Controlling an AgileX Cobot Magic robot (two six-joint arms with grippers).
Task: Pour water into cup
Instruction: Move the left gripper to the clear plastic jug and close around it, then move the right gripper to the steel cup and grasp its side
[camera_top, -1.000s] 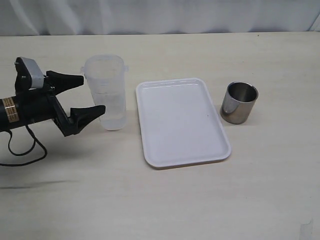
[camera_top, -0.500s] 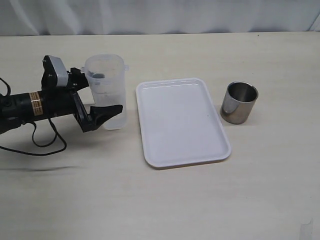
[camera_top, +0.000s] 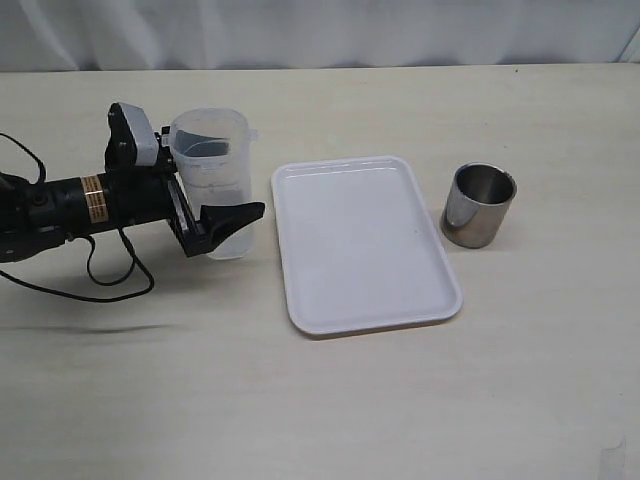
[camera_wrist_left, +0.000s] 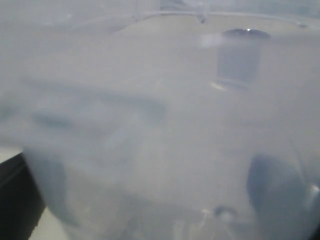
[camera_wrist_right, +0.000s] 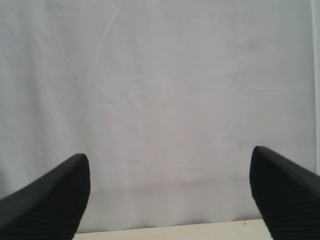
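The cup (camera_top: 479, 205), a short shiny steel tumbler, stands upright on the table right of the tray. A translucent plastic container (camera_top: 212, 170) stands left of the tray, and the water (camera_top: 228, 238) shows faintly in its bottom. My left gripper (camera_top: 236, 182) is open, with one finger in front of the container and the other behind it. In the left wrist view the container (camera_wrist_left: 150, 125) fills the frame, and the cup (camera_wrist_left: 240, 60) shows blurred through it. My right gripper (camera_wrist_right: 170, 190) is open and empty, facing a white curtain; it is outside the exterior view.
A white rectangular tray (camera_top: 360, 245) lies between the container and the cup. The left arm's black cable (camera_top: 110, 285) loops on the table at the left. A white curtain (camera_top: 320, 30) hangs behind the table's far edge.
My left gripper has moved right, from beside the container to straddling it. The container, tray and cup have not moved.
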